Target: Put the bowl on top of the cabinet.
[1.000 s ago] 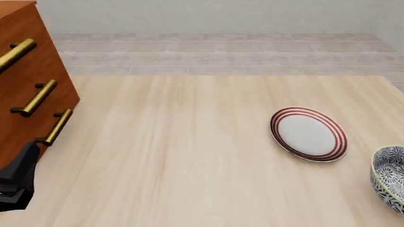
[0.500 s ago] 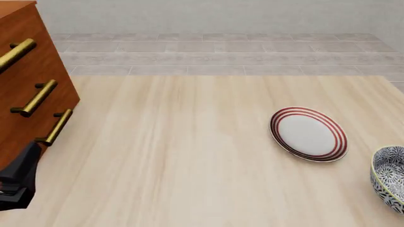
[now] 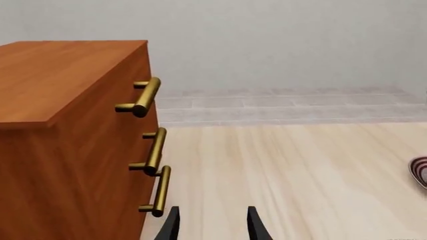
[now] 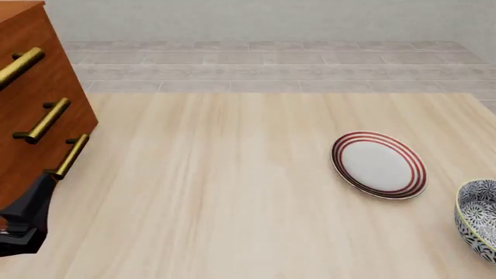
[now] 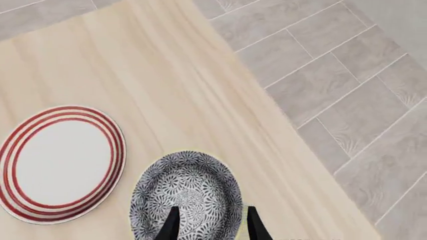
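Bowl [image 5: 185,200] sits at table's right edge beside plate [image 5: 60,162]; cabinet [image 4: 35,110] stands at left edge. Right tool [image 5: 210,224] hangs above bowl, jaws apart, empty. Best to drop one finger inside the rim, then pinch.

The bowl [image 4: 479,220] is cut by the front view's right edge; the cabinet [image 4: 31,104] by its left.

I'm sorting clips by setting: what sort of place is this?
Likely a simulated indoor tabletop workspace: a pale wooden table on grey tiled floor, holding a wooden cabinet, a red-ringed plate and a patterned bowl.
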Robot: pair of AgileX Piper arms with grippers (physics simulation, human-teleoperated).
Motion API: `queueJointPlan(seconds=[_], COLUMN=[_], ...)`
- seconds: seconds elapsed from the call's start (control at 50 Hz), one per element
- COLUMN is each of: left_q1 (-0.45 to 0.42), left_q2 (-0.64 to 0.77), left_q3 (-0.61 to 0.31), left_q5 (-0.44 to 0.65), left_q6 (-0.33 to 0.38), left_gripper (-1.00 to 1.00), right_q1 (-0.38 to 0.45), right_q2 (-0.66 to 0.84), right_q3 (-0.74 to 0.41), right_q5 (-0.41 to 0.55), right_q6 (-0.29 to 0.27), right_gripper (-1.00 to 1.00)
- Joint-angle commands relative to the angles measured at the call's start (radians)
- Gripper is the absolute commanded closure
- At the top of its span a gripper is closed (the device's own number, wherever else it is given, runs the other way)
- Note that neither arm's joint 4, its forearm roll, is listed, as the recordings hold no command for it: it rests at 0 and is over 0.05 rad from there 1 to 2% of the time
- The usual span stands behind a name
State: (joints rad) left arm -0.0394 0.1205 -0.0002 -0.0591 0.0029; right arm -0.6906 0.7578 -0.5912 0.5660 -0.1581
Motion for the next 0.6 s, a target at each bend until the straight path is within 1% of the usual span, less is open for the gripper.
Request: queueJointPlan(seconds=[0.02, 0.06, 0.1, 0.26, 0.28, 0.44, 0.6], left_q1=[-0.003, -0.004, -0.005, -0.007, -0.008, -0.006, -0.008], left_q2=[0.022, 0.023, 0.031, 0.032, 0.035, 0.033, 0.043], left_q3=[0.0, 0.0, 0.0, 0.0, 0.0, 0.0, -0.001], left_q5=[-0.014, -0.015, -0.022, -0.021, -0.023, -0.021, -0.025], left_q6=[0.001, 0.001, 0.001, 0.001, 0.0, 0.002, 0.001], left_gripper=[-1.0, -1.0, -1.0, -1.0, -1.0, -1.0, -1.0], right_q1=[-0.045, -0.054, -0.05, -0.065, -0.066, -0.072, -0.096], right_q2=[0.038, 0.048, 0.049, 0.083, 0.087, 0.102, 0.134], right_q3=[0.048, 0.054, 0.057, 0.099, 0.109, 0.144, 0.16], right_q5=[-0.07, -0.084, -0.088, -0.141, -0.153, -0.188, -0.222], right_q6=[-0.014, -0.016, -0.004, -0.018, -0.008, 0.005, -0.01], right_gripper=[-1.0, -1.0, -1.0, -1.0, -1.0, -1.0, -1.0])
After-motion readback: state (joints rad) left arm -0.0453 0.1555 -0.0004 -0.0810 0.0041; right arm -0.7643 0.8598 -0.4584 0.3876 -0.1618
